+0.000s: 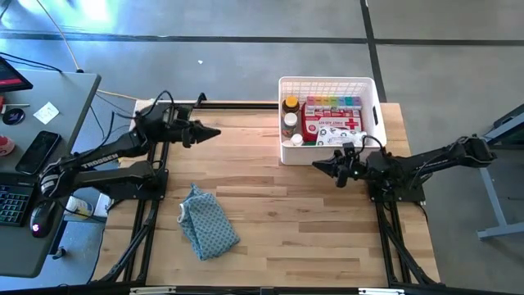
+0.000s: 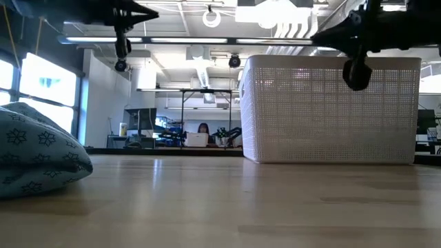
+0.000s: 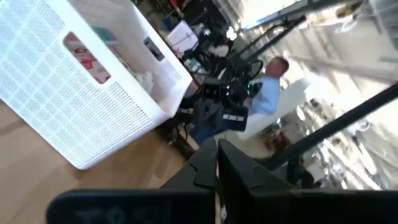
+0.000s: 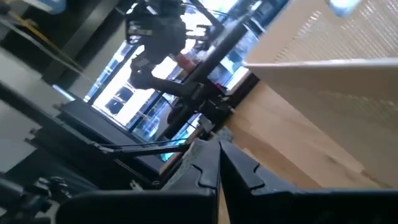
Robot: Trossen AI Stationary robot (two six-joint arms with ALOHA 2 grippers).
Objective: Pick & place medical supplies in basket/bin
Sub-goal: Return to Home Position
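From above, the white bin (image 1: 299, 154) stands at the far edge of the table (image 1: 278, 238), toward its far right corner. Inside it lie the red first-aid case (image 1: 332, 124), the rainbow pill organizer (image 1: 332, 103) and amber pill bottles (image 1: 290, 115). The right gripper (image 1: 318, 164) hovers just beside the bin's near wall, fingers pressed together and holding nothing. The left gripper (image 1: 214, 132) hangs over the far left part of the table, slightly open and empty. A patterned cloth (image 1: 209, 223) lies crumpled toward the near left corner.

At table height, the bin (image 2: 324, 110) rests on the wood at right and the cloth (image 2: 34, 148) at left. A person (image 2: 203, 128) sits in the room behind.

The left wrist view shows its fingers (image 3: 239, 171) slightly apart. The bin (image 3: 62, 118) lies ahead, and the red case (image 3: 84, 56) shows through a handle cutout.

The right wrist view shows its fingers (image 4: 239, 171) closed tight, near the bin's wall (image 4: 348, 37).
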